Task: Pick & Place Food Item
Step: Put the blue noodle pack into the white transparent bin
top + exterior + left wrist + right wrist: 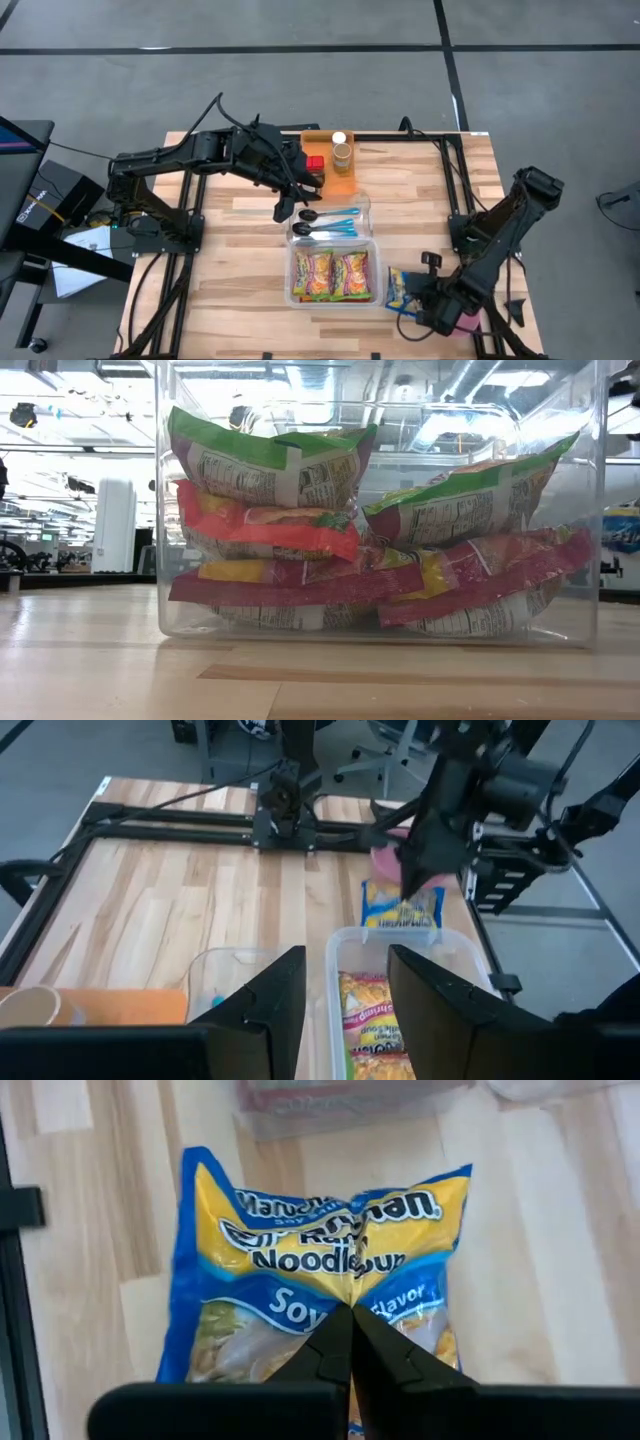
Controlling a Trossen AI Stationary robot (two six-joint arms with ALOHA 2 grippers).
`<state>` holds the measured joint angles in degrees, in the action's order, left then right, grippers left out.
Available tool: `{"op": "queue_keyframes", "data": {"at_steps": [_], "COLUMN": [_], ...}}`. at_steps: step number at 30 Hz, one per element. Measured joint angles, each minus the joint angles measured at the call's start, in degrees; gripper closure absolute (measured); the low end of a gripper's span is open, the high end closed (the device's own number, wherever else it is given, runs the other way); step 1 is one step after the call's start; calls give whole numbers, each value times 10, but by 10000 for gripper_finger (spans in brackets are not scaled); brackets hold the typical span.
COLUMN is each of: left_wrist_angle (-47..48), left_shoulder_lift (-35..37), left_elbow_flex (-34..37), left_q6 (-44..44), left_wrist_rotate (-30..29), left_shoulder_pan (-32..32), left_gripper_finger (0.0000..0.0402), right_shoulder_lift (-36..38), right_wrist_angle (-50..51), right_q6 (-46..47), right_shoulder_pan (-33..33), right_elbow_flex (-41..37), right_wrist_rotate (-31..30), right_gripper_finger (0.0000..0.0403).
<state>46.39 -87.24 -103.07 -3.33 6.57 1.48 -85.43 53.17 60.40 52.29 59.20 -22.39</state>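
Observation:
A blue and yellow noodle packet is at the table's near right, beside a clear bin that holds several noodle packets. It also shows in the high view and the left wrist view. My right gripper is shut on this packet. My left gripper is open and empty. It hovers over a small clear container of spoons at the table's middle, on the far side of the bin. My right gripper pinches a pucker of the wrapper at the middle of the packet's printed face between its two fingertips. The fingers come from above, slanting down. The wrapper creases toward the pinch. In the low view the packet's end shows above table level.
An orange tray with a paper cup and a red block stands at the far middle. A pink bowl lies under the right arm. Black frame rails run along both sides of the table. Bare wood lies to the left of the bin.

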Motion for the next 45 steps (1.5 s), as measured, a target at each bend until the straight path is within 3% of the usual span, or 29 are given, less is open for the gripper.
{"op": "queue_keyframes", "data": {"at_steps": [7, 13, 20, 24, 30, 40, 45], "left_wrist_angle": [32, 123, 135, 129, -3, -315, -406], "left_shoulder_lift": [0, 18, 71, 133, 261, 483, 534], "left_elbow_flex": [0, 0, 29, 114, 310, 622, 726], "left_q6": [14, 14, 11, -33, -114, -149, -108], "left_wrist_rotate": [-11, 0, 8, -7, -22, -233, -272], "left_shoulder_pan": [0, -5, -52, -65, -98, -229, -252], "left_gripper_finger": [266, 269, 339, 391, 400, 401, 401], "right_shoulder_lift": [32, 96, 160, 163, 132, 74, 22], "right_wrist_angle": [36, 38, 35, 47, 81, 71, 43], "right_q6": [32, 79, 59, -14, -142, -258, -302], "right_shoulder_pan": [22, 40, 28, -5, -78, -185, -240], "right_elbow_flex": [25, 25, 26, 65, 171, 275, 291], "right_wrist_rotate": [-8, -73, -106, -101, -75, -3, 62], "right_gripper_finger": [403, 403, 403, 403, 403, 403, 403]}}
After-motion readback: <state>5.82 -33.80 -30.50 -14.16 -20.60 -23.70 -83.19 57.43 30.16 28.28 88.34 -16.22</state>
